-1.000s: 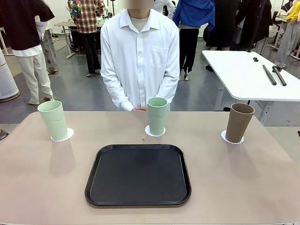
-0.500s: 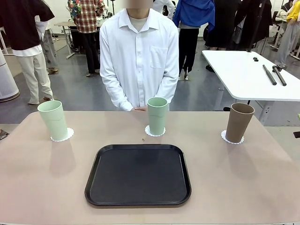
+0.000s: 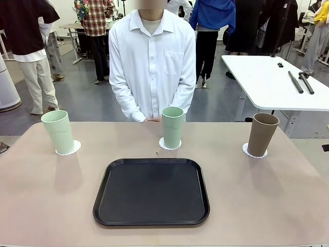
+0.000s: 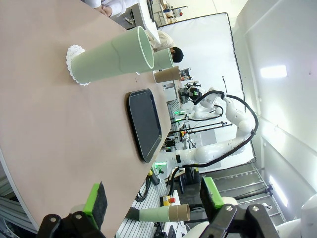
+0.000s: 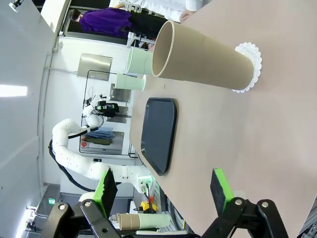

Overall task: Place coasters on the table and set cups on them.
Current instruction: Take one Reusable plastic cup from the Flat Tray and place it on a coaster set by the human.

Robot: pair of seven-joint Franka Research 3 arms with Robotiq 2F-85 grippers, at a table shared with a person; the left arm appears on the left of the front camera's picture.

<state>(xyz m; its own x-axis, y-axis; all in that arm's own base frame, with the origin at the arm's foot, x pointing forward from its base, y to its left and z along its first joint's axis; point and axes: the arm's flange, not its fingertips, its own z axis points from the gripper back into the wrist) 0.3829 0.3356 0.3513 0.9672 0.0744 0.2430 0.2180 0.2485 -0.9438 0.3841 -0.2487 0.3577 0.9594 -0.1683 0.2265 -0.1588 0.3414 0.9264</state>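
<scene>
Black tray (image 3: 151,192) sits mid-table (image 3: 46,195) before you, bare; three cups stand on coasters beyond it: pale green (image 3: 58,132), pale green (image 3: 172,127), tan-brown (image 3: 262,134). From the left wrist, your left gripper (image 4: 153,198) hangs released, facing the left green cup (image 4: 111,55). From the right wrist, your right gripper (image 5: 163,191) gapes, facing the brown cup (image 5: 198,57) on its doily (image 5: 251,64).

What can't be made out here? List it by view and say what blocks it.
- Front view: the inside of the tan-brown cup, seen from the side, so its own wall hides any contents.
- Front view: the person's hands, partly behind the middle green cup.
- Front view: a tiny brown speck beyond the black tray, too small to identify.
</scene>
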